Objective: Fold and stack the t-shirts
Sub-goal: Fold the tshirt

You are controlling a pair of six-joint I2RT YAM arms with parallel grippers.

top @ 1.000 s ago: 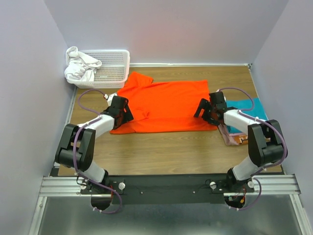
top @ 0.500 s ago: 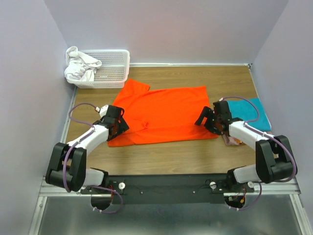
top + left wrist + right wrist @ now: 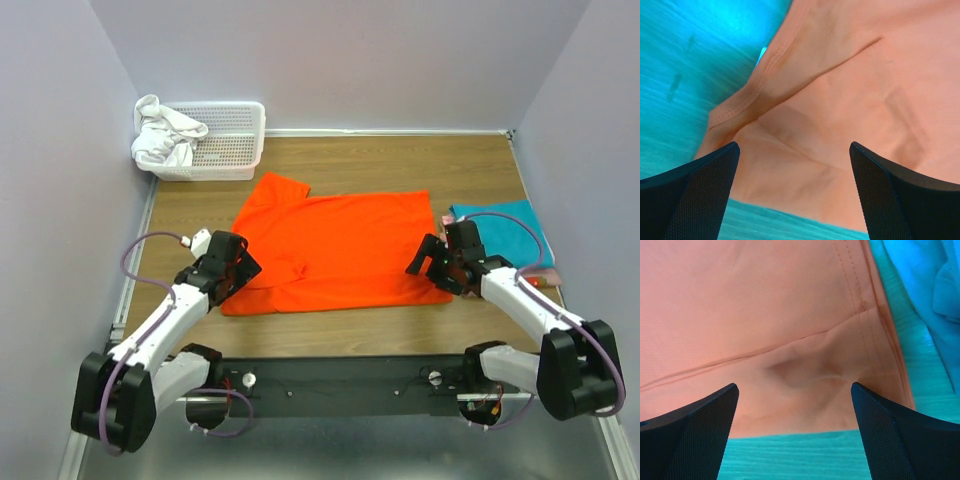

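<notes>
Lying spread out near the middle of a wooden table (image 3: 400, 160), seen from above, is a bright orange t-shirt (image 3: 340, 245). Its body is flat and mostly smooth. 1 short sleeve sticks out at the far left corner, and a crease by the near left corner suggests the other sleeve is tucked over the body.

2 robot arms reach in from the near edge. The left gripper (image 3: 793, 146) hangs just over the shirt's near left corner, fingers wide apart, holding nothing; its wrist camera shows rumpled hem and folds between them. The right gripper (image 3: 795, 386) hangs over the near right corner, fingers likewise wide apart and empty, with a small pucker in the cloth below.

Just right of the orange shirt, a teal t-shirt (image 3: 505, 228) lies as a neat folded rectangle. At the far left corner stands a white basket (image 3: 235, 135) with a white cloth (image 3: 160, 135) draped over its rim; whether that is another shirt cannot be told.

Judging by this, the task is at an early-to-middle stage: more than 1 shirt looks folded, while the orange one needs nearly all its folds and then stacking.
</notes>
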